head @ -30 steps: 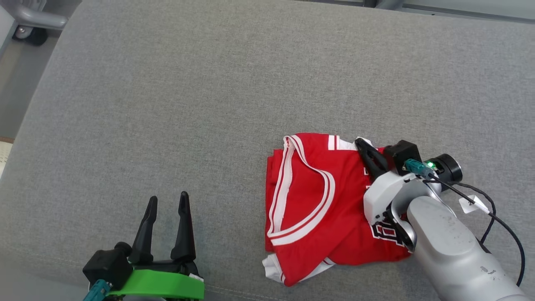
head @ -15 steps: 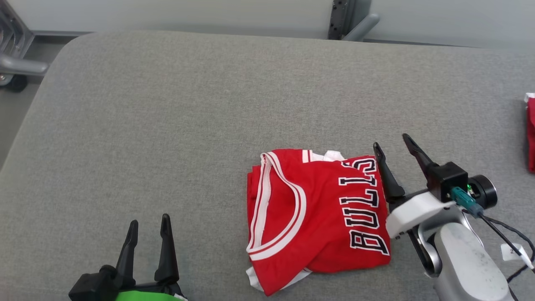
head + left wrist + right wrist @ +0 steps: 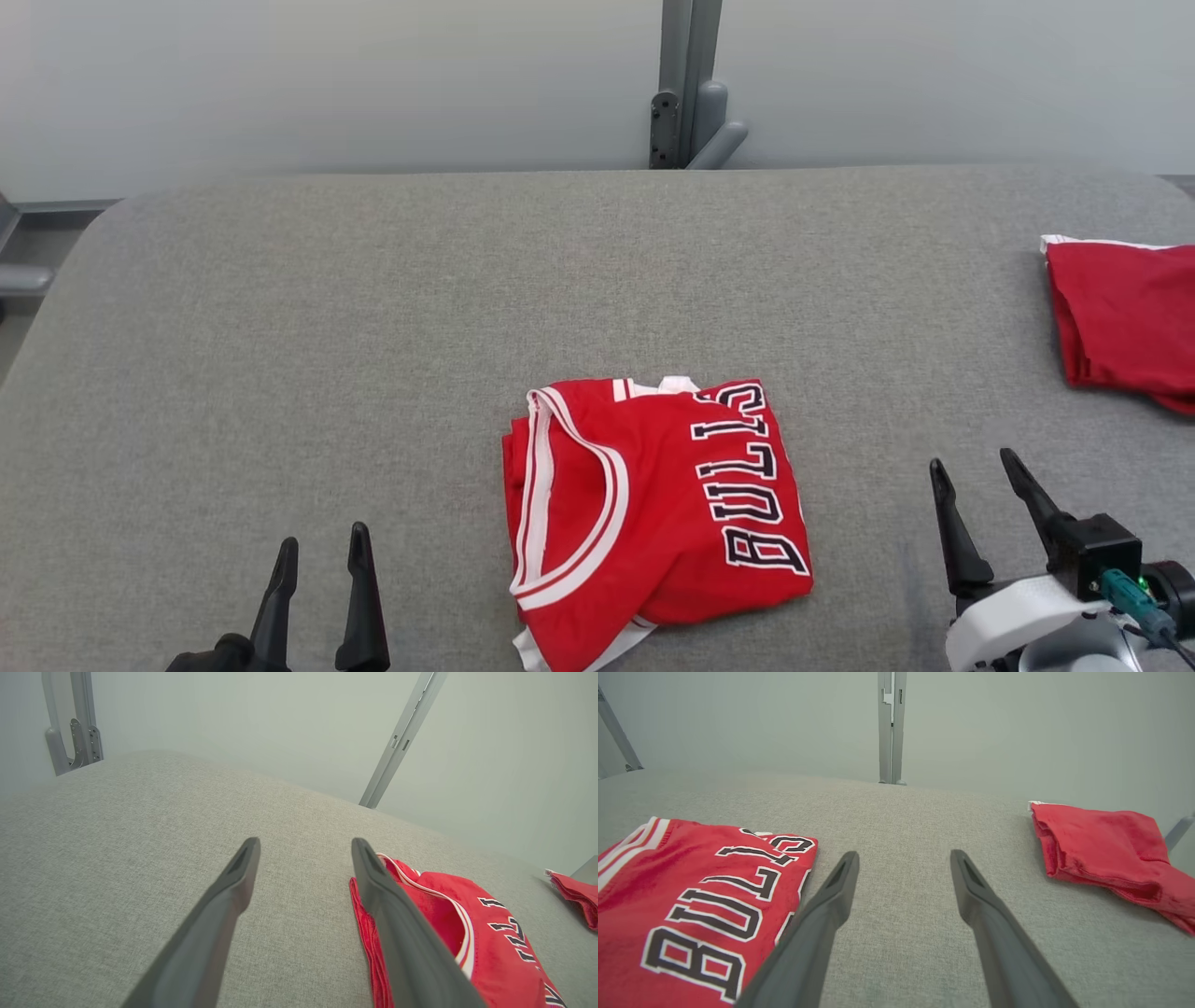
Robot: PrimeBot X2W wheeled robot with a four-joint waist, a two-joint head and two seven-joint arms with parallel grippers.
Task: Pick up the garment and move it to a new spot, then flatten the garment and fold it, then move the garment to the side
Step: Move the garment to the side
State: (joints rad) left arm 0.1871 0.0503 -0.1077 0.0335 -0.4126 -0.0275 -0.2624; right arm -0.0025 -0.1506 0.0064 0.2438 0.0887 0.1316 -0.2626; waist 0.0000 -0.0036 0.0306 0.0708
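The garment (image 3: 653, 513) is a red jersey with white trim and black "BULLS" lettering, folded into a compact rectangle on the grey padded table (image 3: 373, 327). It also lies at the lower right of the left wrist view (image 3: 467, 933) and at the left of the right wrist view (image 3: 691, 896). My right gripper (image 3: 976, 467) stands open to the right of the jersey, apart from it, with nothing between its fingers (image 3: 901, 858). My left gripper (image 3: 322, 546) is open at the lower left, clear of the cloth (image 3: 303, 844).
A second red garment (image 3: 1120, 322) lies bunched at the table's right edge, also at the right of the right wrist view (image 3: 1101, 844). A grey metal post (image 3: 686, 84) rises behind the table against a pale wall. Bare grey surface spreads left and behind the jersey.
My right gripper has opened, let go of the jersey and drawn back to the lower right. The head camera has tilted up, bringing the wall and the second garment into view.
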